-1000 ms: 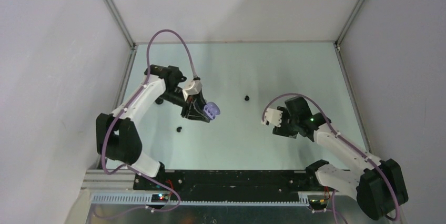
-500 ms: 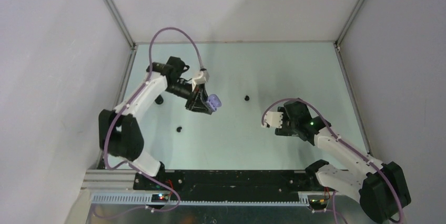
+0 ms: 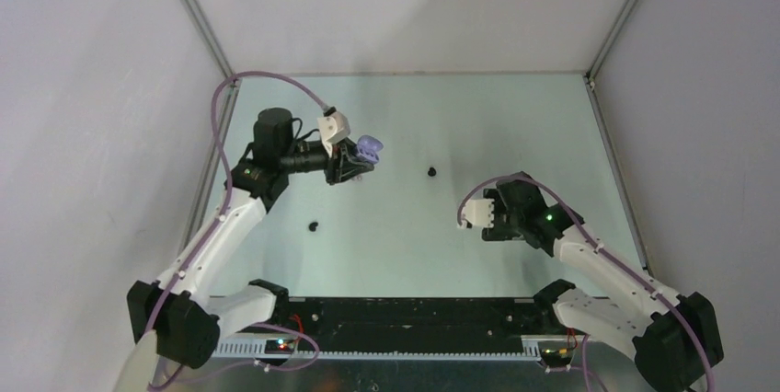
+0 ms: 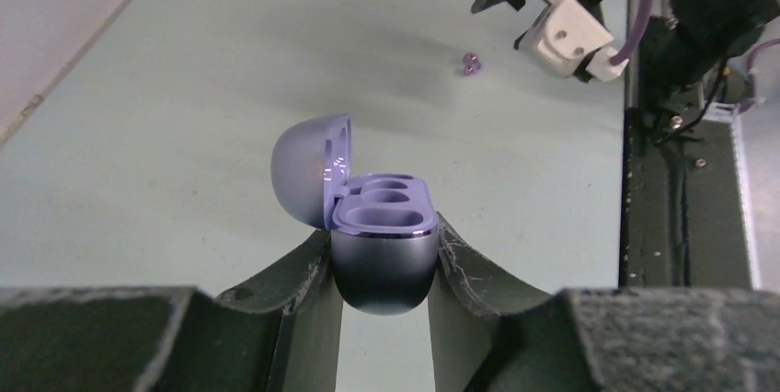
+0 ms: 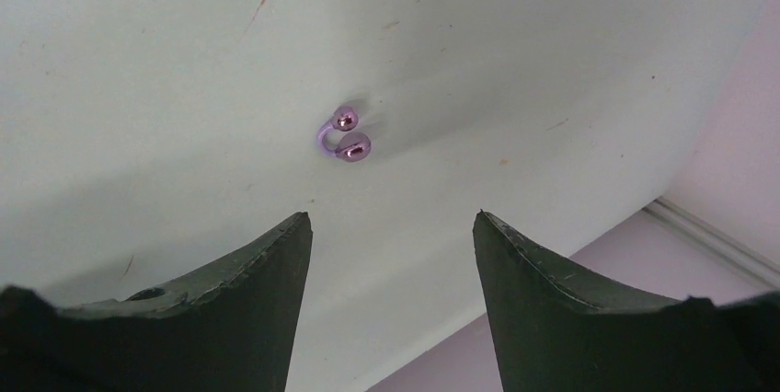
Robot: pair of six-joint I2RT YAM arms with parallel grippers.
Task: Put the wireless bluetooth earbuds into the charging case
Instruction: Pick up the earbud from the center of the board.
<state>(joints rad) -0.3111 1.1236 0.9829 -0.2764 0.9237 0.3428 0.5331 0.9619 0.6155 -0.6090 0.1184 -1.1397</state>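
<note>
My left gripper [image 4: 382, 231] [image 3: 361, 155] is shut on the lilac charging case [image 4: 382, 263] [image 3: 370, 145], holding it above the table at the back left. The lid stands open and both wells are empty. One pale lilac earbud lies on the table, and from above it is only a dark speck [image 3: 431, 171]. My right gripper [image 5: 391, 217] is open and empty, a short way to the front right of that earbud and pointing at it. Another dark speck [image 3: 314, 225] lies front left, too small to identify.
The pale green table [image 3: 515, 125] is boxed in by white walls [image 3: 110, 134] on three sides. A black rail [image 3: 405, 314] with both arm bases runs along the near edge. The wall's foot [image 5: 708, 236] appears at the lower right of the right wrist view.
The left arm has swung and stretched out, carrying the case toward the back of the table. The right gripper has risen slightly, and its jaws have widened a little.
</note>
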